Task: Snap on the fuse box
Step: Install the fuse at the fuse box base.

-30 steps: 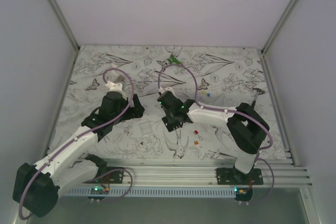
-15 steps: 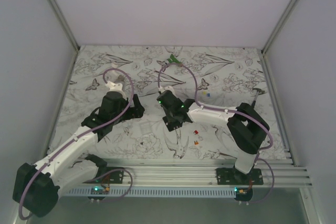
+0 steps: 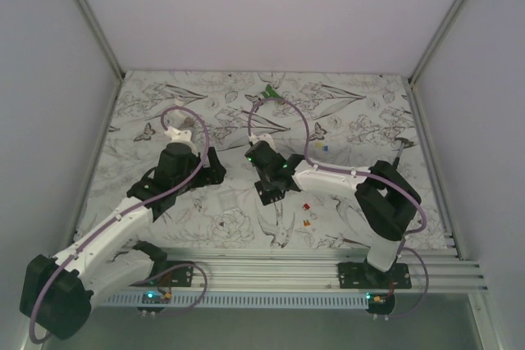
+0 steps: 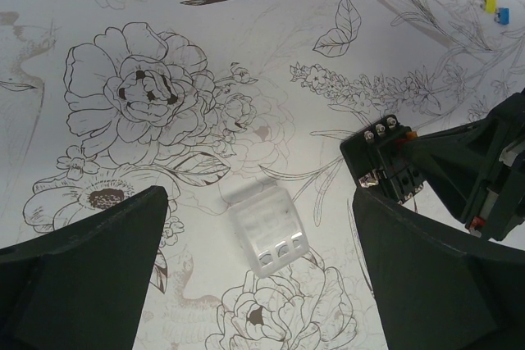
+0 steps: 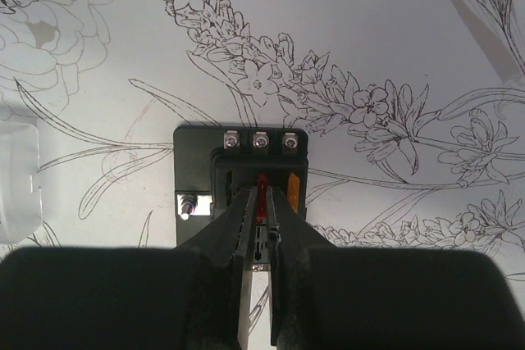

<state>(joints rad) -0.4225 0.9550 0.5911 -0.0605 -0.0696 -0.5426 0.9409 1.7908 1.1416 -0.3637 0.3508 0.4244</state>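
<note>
The fuse box (image 5: 197,161) is a flat black block on the flower-print cloth, with three screws along its far edge and an orange fuse (image 5: 292,188) in one slot. My right gripper (image 5: 262,196) stands over it, its fingers closed narrowly on a red fuse (image 5: 262,184) at a middle slot. In the top view the right gripper (image 3: 269,188) covers only part of the box. My left gripper (image 4: 257,198) is open, with a clear plastic cover (image 4: 267,223) lying on the cloth between its fingers. The fuse box also shows in the left wrist view (image 4: 381,161), to the right of the cover.
Loose small fuses lie on the cloth: red and orange ones (image 3: 308,212) near the right arm, a yellow and a blue one (image 3: 321,147) farther back, also visible in the left wrist view (image 4: 495,8). A green-and-white tool (image 3: 269,92) lies at the far edge. White walls enclose the table.
</note>
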